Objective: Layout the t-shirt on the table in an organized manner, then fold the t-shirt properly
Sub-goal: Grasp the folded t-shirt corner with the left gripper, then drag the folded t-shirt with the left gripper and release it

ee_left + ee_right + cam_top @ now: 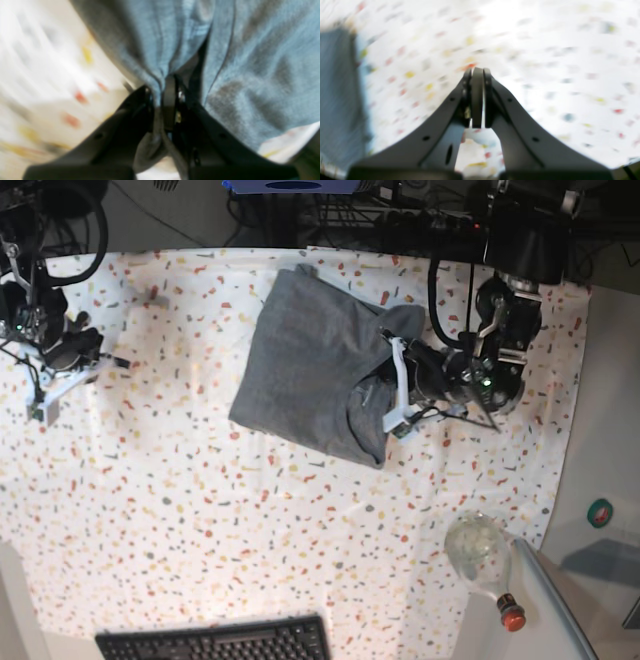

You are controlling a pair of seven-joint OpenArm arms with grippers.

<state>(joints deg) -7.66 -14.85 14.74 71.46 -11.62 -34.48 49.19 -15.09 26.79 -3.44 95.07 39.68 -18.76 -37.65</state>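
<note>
The left gripper (pixel 160 100) pinches a fold of the t-shirt (pixel 250 75); the right gripper (pixel 477 75), closed and empty, hangs well apart.

Soft matt knit t-shirt (pixel 300 350), speckled cloth table (pixel 200 510), glossy clear bottle (pixel 482 555)

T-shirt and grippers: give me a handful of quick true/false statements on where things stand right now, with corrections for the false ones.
1. The left gripper is shut on a fold of the t-shirt. True.
2. The right gripper holds the t-shirt's sleeve. False: its jaws are shut on nothing, over the bare table, away from the shirt.
3. The t-shirt lies flat and fully spread out. False: it is bunched and doubled over, with wrinkles near the left gripper.
4. A clear bottle with a red cap lies off the speckled cloth's near corner, on the left arm's side. True.
5. The keyboard sits on top of the t-shirt. False: it is at the table's near edge, well apart from the shirt.
</note>
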